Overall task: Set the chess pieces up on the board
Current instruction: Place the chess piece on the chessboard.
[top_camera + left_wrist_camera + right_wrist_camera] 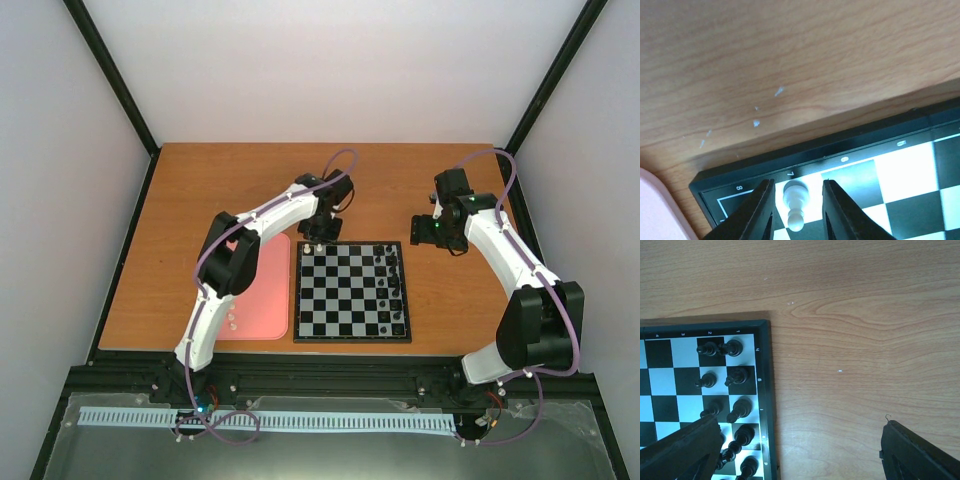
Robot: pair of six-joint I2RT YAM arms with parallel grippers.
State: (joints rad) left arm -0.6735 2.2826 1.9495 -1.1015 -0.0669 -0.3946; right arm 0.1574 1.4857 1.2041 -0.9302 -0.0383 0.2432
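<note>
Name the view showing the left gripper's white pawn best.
Left wrist view: the white pawn sits large and sharp between the left gripper's fingers. In the top view the pawn is a pale speck at the board's far left corner. The right wrist view misses it, showing only black pieces.

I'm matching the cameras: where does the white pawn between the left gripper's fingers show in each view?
Top external: white pawn at the far left corner of the board.
Left wrist: pawn at bottom centre, between the left gripper's fingers.
Right wrist: not in view.
Shared landmark: the board's black border.
</note>
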